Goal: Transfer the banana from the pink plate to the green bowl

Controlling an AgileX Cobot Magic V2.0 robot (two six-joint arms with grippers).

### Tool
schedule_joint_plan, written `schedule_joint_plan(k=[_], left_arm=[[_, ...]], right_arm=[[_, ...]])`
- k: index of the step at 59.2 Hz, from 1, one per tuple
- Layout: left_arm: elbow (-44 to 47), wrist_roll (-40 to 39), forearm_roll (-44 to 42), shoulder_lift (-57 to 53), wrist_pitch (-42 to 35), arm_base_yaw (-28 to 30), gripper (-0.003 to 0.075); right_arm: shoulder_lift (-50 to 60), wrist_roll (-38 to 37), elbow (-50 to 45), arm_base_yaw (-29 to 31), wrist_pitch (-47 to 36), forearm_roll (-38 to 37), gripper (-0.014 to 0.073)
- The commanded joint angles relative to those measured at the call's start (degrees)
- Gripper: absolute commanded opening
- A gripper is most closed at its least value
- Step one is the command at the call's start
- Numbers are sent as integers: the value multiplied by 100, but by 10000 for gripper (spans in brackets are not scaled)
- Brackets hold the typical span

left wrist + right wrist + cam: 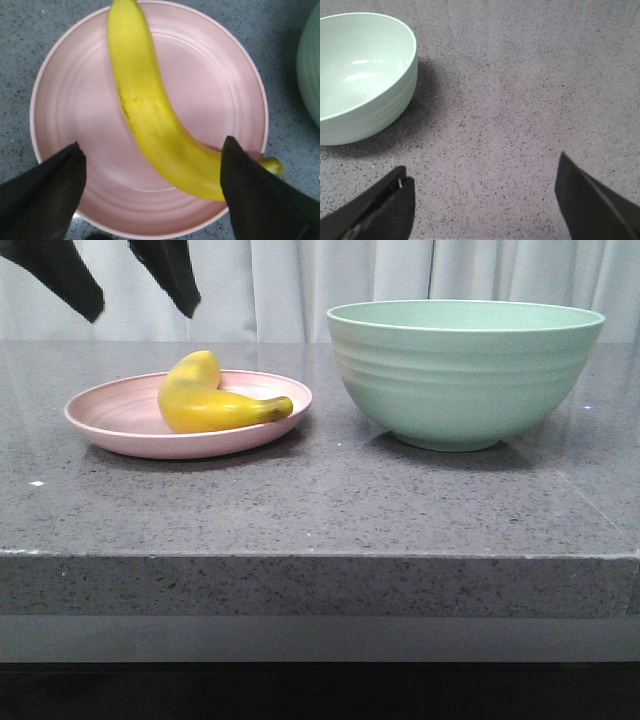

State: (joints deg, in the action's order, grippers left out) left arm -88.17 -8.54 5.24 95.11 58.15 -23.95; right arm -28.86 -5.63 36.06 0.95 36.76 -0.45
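Note:
The yellow banana (205, 400) lies on the pink plate (110, 415) at the table's left, its dark stem tip toward the green bowl (465, 370) on the right. My left gripper (140, 305) hangs open above the plate's left part, clear of the banana. In the left wrist view the banana (150, 110) crosses the plate (210, 85) and the open gripper (150, 150) has one finger in front of the stem end, not touching. My right gripper (482, 175) is open over bare table beside the bowl (360, 70); it is out of the front view.
The grey speckled table (320, 500) has its front edge close to the camera. White curtains (300, 280) hang behind it. The bowl's rim (310, 65) shows at the edge of the left wrist view.

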Motion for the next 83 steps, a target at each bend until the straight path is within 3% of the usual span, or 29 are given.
schedule_joint_plan(k=[1,12,62,67,77,83], left_arm=[[-522,-147,156,101,109,-40,545],[-887,-271,201,593,452,-40,545],[-900,-486,520,1217,286,-40,540],[-900,-486,520,1217,250,-40,500],[-900,-486,536,1217,240,-40,321],[-900,-486,545,1217,240,-40,264]], right_arm=[[-64,65,187,-4,-417,0,591],[-64,65,187,-4,-412,5,591],[-64,65,187,-4,-384,5,591],[-64,65,187,-4,-378,5,591],[-64,65,187,-4,-373,5,591],[-64,65,187,-4,-379,5,591]])
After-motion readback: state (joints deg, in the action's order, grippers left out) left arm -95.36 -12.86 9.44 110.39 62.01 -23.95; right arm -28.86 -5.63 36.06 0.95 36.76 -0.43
